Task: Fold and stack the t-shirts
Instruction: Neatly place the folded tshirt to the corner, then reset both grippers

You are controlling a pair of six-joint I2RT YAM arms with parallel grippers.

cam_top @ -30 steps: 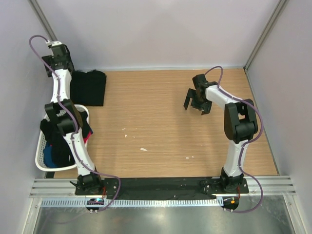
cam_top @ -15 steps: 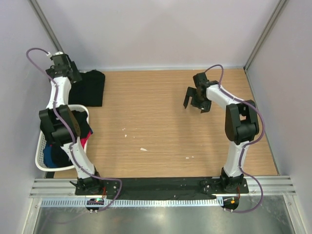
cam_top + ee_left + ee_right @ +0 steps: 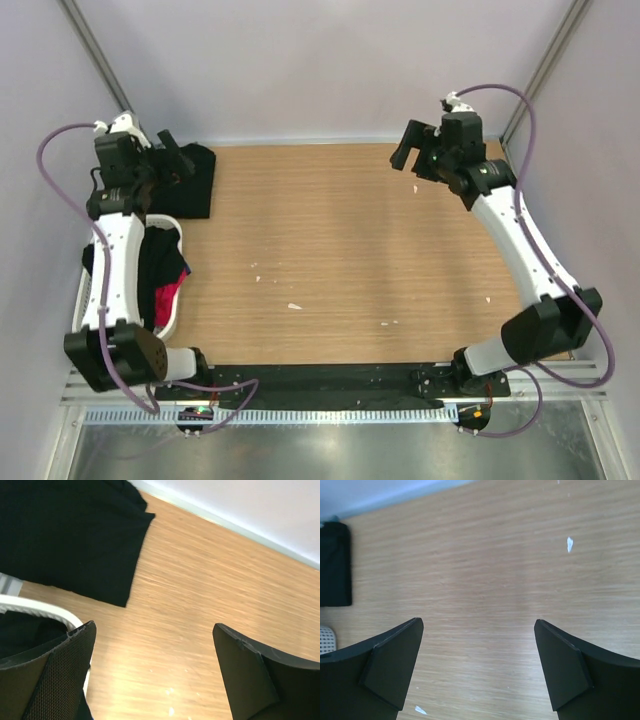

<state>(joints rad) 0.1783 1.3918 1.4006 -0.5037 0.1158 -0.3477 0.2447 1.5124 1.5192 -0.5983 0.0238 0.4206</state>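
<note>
A folded black t-shirt lies flat on the wooden table at the back left. It also shows in the left wrist view and at the left edge of the right wrist view. My left gripper is open and empty, held above the shirt's back edge; in its own view only bare table lies between the fingers. My right gripper is open and empty, raised over the back right of the table. No grey-blue shirt can be made out.
A white plastic laundry basket stands at the left edge, holding black and pink cloth; its rim shows in the left wrist view. Small white scraps lie on the table. Walls close in the back and both sides.
Both arms have swung up and outward. The left gripper moved from the back-left corner to above the folded shirt. The right gripper rose and moved toward the back right corner.
</note>
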